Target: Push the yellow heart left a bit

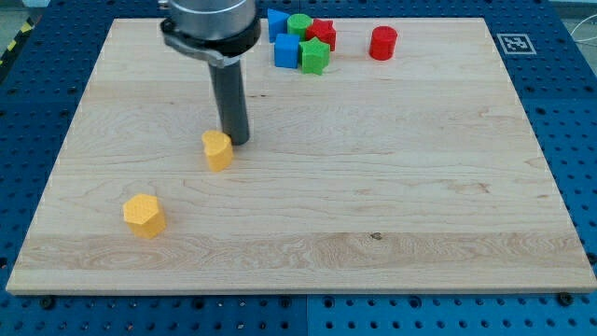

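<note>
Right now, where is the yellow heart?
The yellow heart sits left of centre on the board, touching or nearly touching my tip on its upper right. The yellow hexagon lies apart, toward the view's lower left.

Two yellow blocks (217,149) (144,216); two blue blocks (286,50) (276,21); two green blocks (314,57) (299,25); two red blocks (383,43) (324,32) — eight in all, on one wooden board (392,187).

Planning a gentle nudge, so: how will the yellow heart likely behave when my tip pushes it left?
The yellow heart looks like a small rigid block sitting flat, so it should slide rather than roll or tip. The wooden board looks smooth, so little force is probably needed. My tip sits at its upper-right edge, off-centre, so it may rotate while moving.
</note>
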